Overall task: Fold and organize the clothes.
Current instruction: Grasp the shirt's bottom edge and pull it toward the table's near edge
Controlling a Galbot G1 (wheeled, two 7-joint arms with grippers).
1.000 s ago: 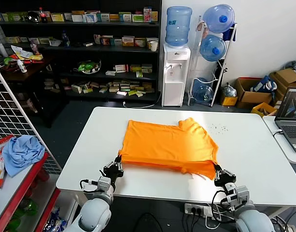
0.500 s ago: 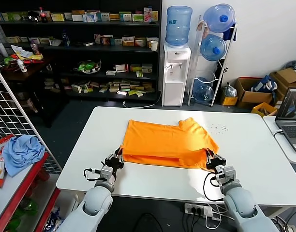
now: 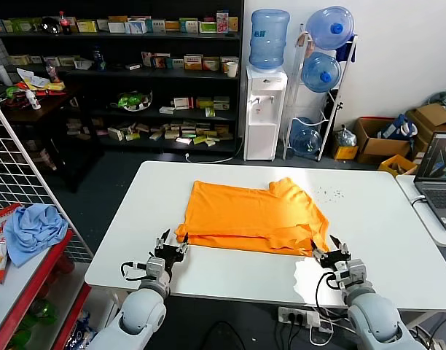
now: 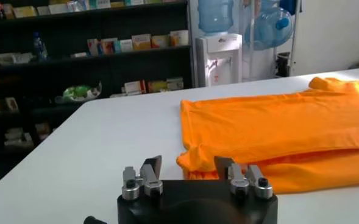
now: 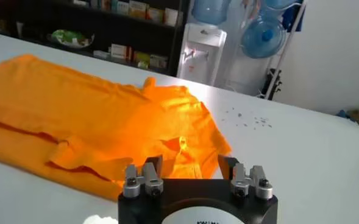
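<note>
Both grippers, left and right, stand released with jaws spread, just off the near corners of the folded orange T-shirt on the white table.

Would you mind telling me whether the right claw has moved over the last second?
Yes. The right claw went forward onto the orange T-shirt, then drew back toward the table's near edge, now open and empty.

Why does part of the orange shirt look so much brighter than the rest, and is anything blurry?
Head view: a sunlit patch falls across the T-shirt near its collar and on the table beyond, and another by the right gripper. Right wrist view: the same glare washes out the fabric's middle. Left wrist view: the shelves behind look soft; the left gripper is sharp.
</note>
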